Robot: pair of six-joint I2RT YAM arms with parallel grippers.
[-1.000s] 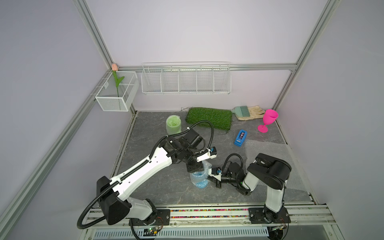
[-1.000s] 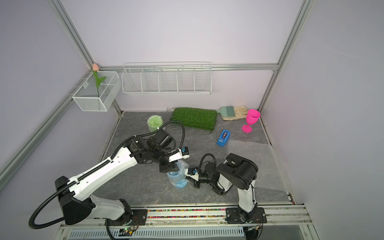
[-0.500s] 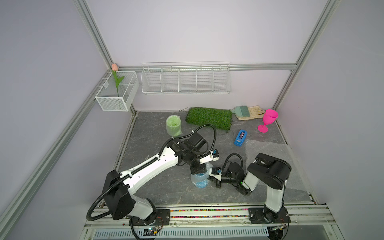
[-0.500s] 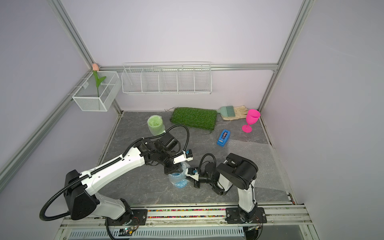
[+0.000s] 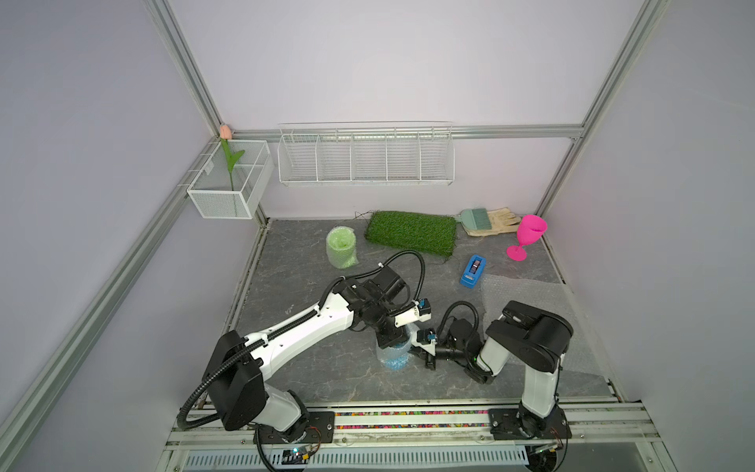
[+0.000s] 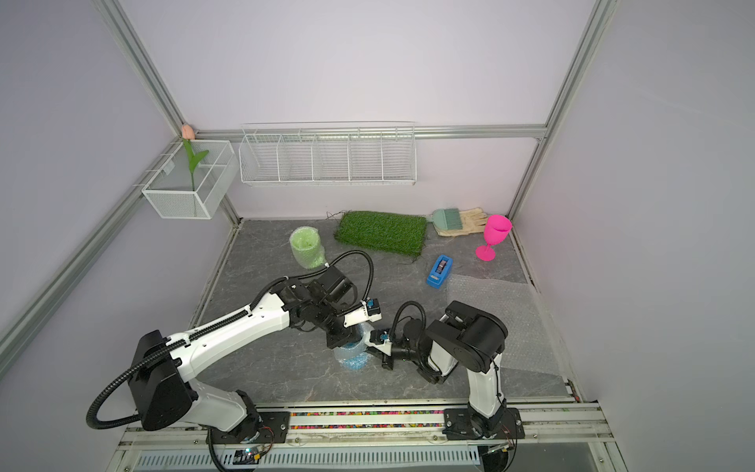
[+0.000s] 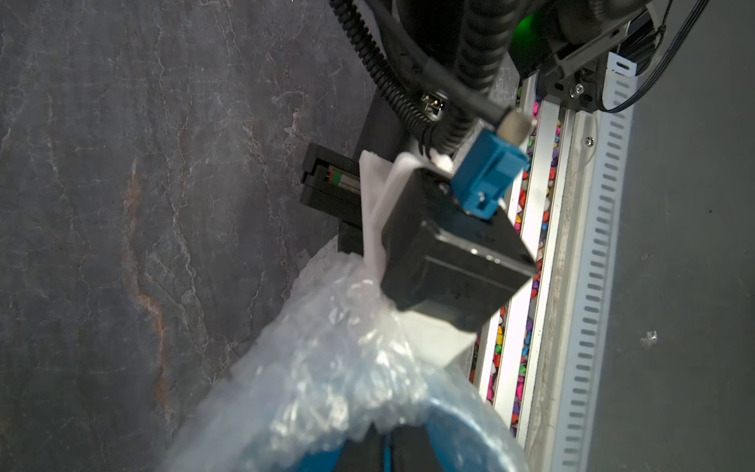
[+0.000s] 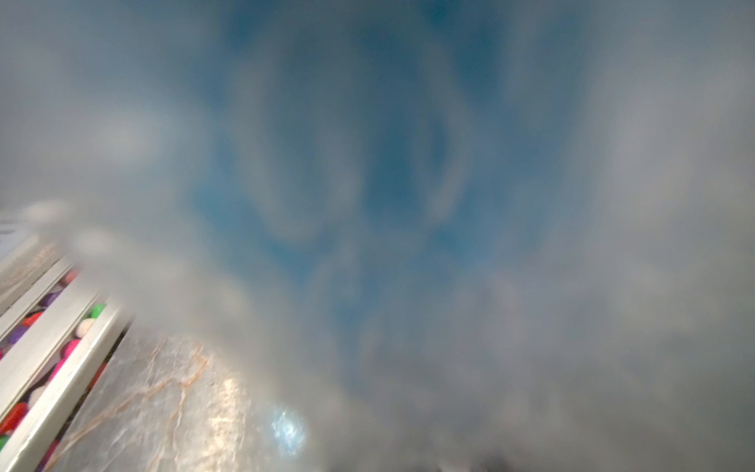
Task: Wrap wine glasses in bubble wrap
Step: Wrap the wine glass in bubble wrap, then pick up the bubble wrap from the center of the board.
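In both top views, the sky-blue plastic stemmed goblet (image 5: 394,363) sits at lower centre, sheathed in clear bubble wrap (image 7: 327,367). The left gripper (image 7: 385,449) reaches down into its mouth, fingers nearly together. The right gripper (image 5: 413,354), jaws together, touches the wrap.

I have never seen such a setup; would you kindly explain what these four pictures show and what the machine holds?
It is a two-armed robot at a grey table. Two pictures look down from one overhead camera pair; two are taken from the wrists, the right one blurred by plastic. On the table are a wrapped green glass, a bare pink glass, a grass mat, a tape dispenser, a glove with a brush, and a spare sheet of bubble wrap. In the middle stands a blue glass, wrap around it. The left tool pokes into its mouth from above, fingers nearly together; the right tool, shut, seems to pinch the wrap at the side.
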